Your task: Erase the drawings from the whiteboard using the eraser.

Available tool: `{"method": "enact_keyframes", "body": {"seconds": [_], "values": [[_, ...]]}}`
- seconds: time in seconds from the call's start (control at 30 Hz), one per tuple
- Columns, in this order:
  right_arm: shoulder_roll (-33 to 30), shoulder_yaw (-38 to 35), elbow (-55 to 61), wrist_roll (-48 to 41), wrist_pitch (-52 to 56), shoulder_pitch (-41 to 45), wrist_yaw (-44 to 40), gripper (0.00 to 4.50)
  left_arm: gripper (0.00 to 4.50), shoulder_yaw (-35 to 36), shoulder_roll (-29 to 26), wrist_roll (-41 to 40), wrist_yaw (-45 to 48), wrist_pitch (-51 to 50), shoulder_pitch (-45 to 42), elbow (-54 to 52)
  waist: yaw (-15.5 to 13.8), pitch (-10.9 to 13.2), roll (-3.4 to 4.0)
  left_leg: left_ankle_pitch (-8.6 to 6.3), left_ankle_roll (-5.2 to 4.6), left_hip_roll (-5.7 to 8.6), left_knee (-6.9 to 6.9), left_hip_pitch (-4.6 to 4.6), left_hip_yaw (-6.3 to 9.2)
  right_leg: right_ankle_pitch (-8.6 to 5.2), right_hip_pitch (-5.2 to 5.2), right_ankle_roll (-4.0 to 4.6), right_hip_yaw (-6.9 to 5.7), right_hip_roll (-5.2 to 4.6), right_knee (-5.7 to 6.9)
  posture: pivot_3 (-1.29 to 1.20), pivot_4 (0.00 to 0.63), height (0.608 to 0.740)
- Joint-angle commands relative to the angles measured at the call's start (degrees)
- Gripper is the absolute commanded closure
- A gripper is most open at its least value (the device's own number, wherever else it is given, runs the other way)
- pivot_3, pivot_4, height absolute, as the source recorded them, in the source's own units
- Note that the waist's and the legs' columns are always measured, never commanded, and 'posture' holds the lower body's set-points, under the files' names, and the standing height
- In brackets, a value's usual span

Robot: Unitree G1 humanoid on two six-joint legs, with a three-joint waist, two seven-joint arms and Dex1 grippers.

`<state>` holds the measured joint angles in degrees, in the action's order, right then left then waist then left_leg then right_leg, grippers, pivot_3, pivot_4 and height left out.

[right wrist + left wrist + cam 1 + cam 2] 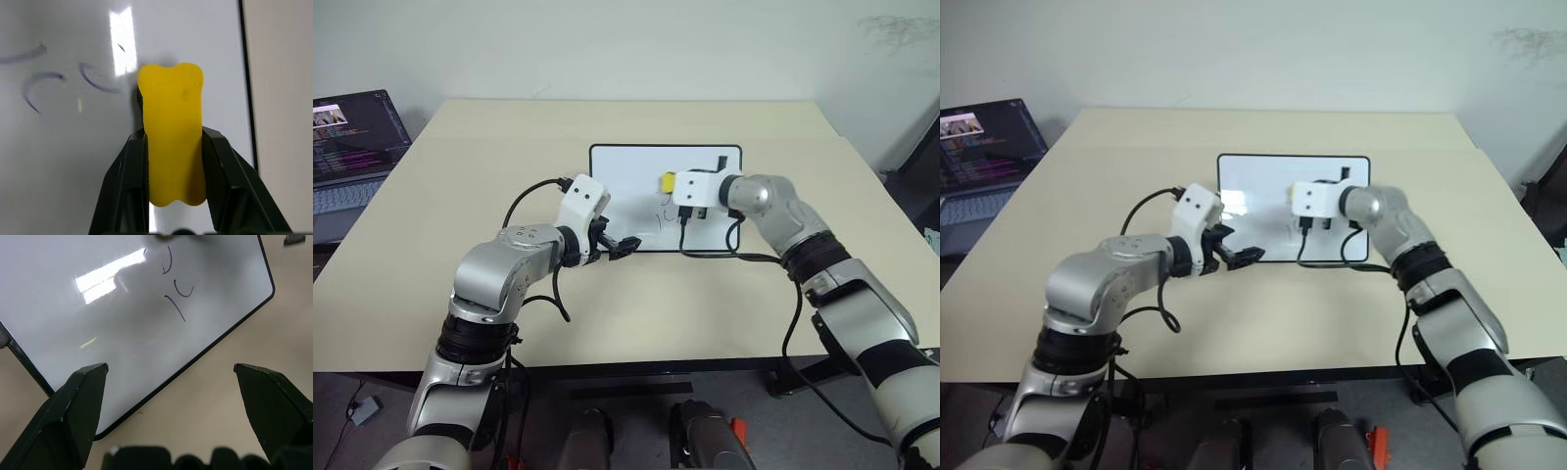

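Note:
The whiteboard (626, 176) lies flat in the middle of the beige table. My right gripper (670, 184) is shut on the yellow eraser (665, 182), which it holds over the board's middle. In the right wrist view the eraser (171, 132) sits pinched between both black fingers, its tip beside short curved drawings (95, 81). A few thin strokes of drawings (178, 296) remain near the board's front edge. My left gripper (625, 245) stands open just above the board's front left corner, with nothing between its fingers (73, 401).
A laptop (352, 147) with a lit screen stands at the table's far left edge. Black cables (724, 255) from my right wrist trail over the board's front right corner. Bare table (705, 313) stretches in front of the board.

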<state>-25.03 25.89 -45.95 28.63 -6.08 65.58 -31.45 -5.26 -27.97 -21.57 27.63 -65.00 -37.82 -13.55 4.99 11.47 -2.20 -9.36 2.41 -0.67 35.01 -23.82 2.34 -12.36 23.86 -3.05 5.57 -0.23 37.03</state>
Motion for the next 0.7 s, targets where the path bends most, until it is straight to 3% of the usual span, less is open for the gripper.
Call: {"method": "enact_keyframes", "body": {"seconds": [0.03,0.7], "values": [[-1.4,-1.2,-1.8,1.0,1.1,1.7,1.3,3.41,0.00,0.8,-0.1,-0.2,-0.1,0.1,-1.3,-2.0,0.0,0.0,0.00,0.00,0.00,0.00,0.00,0.00,0.00,0.00,0.00,0.00,-0.01,0.00,0.01,0.00,0.150,0.740],[2.4,0.9,16.6,0.2,6.7,-10.4,-10.5,3.41,0.00,0.6,0.1,-0.1,-0.1,0.3,-1.3,-1.8,0.1,0.0,-0.01,-0.01,0.01,-0.02,-0.03,0.01,0.01,0.01,0.01,-0.01,-0.02,0.02,0.02,0.00,0.150,0.740]]}}
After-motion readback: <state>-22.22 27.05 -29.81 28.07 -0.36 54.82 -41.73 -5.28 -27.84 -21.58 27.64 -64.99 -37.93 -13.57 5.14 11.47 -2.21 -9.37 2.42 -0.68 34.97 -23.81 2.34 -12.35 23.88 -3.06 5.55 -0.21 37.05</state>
